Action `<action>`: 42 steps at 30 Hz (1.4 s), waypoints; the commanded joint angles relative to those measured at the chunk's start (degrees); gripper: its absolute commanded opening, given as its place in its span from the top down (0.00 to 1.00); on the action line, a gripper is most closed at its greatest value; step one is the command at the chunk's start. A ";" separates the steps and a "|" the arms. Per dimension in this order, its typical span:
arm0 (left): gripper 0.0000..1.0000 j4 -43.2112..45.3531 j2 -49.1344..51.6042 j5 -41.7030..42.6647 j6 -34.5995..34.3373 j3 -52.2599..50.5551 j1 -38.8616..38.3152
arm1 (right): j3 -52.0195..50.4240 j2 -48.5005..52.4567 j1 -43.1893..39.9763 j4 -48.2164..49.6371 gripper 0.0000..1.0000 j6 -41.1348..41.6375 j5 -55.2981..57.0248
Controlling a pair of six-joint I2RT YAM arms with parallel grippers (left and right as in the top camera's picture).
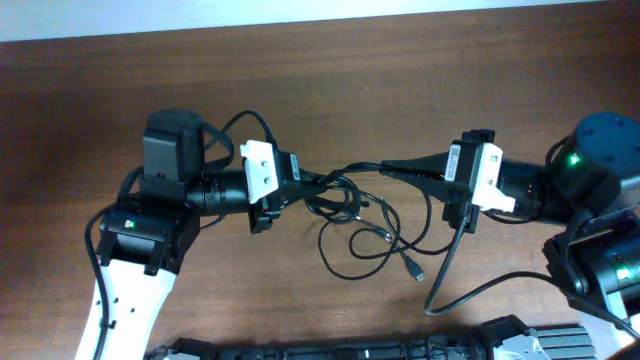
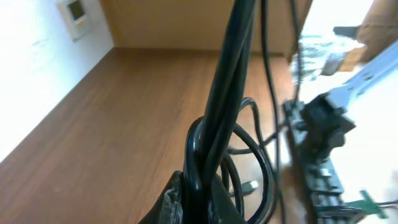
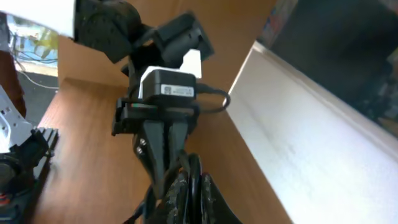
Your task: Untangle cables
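While the left tool is clamping shut on the cables and the right tool only has them draped over it, these are hanging between them in knotted loops, trailing onto the desk: untangling is looking barely begun.

Cables strung between left jaws and right jaws; loose loops on table.
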 commanded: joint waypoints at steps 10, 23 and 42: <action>1.00 17.14 -0.24 -12.20 3.67 0.61 -0.09 | 0.52 0.15 -0.15 -17.94 0.01 0.48 18.14; 1.00 24.96 -0.24 -12.00 6.12 0.61 -13.75 | 0.52 3.15 -0.15 -14.12 0.11 2.03 17.49; 0.01 30.86 -0.92 -49.79 -35.52 0.61 -19.41 | 0.52 4.55 -0.22 -6.25 0.96 10.93 24.94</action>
